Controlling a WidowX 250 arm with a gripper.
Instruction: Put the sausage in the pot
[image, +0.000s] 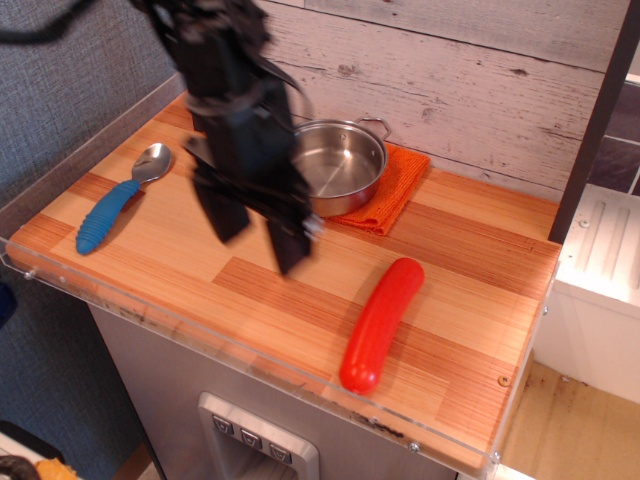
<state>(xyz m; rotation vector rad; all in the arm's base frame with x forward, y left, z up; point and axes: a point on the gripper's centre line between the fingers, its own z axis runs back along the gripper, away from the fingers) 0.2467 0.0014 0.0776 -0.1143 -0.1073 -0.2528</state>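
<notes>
On the counter, near to far from the jaws:

Gripper (262, 235): black and blurred, hanging above the middle of the wooden top, fingers pointing down; the jaws stand apart, with bare wood showing between the two fingers and nothing held.

Fingers (290, 240): two dark prongs, one toward the camera-left and one toward the camera-right, both clear of every object; whether the tips touch the wood cannot be told.

Counter (180, 250): striped wooden boards with a clear plastic lip along the front edge, directly under the jaws.

Pot (340, 165): just behind the jaws and a little to camera-right, upright and empty, its shiny inside open to view; the arm body covers its near-left rim and one loop handle, while the far handle shows at the back.

Cloth (395, 195): orange, folded, under the pot, sticking out on the camera-right side behind the jaws.

Sausage (382, 322): red and glossy, lying flat on the wood in front of the jaws and to camera-right, apart from them, well outside the pot, one end near the front lip.

Spoon (112, 205): blue handle, metal bowl, lying to camera-left of the jaws, well apart, near the left edge.

Wall (470, 70): whitewashed planks, farthest behind the jaws, beyond the pot.
</notes>
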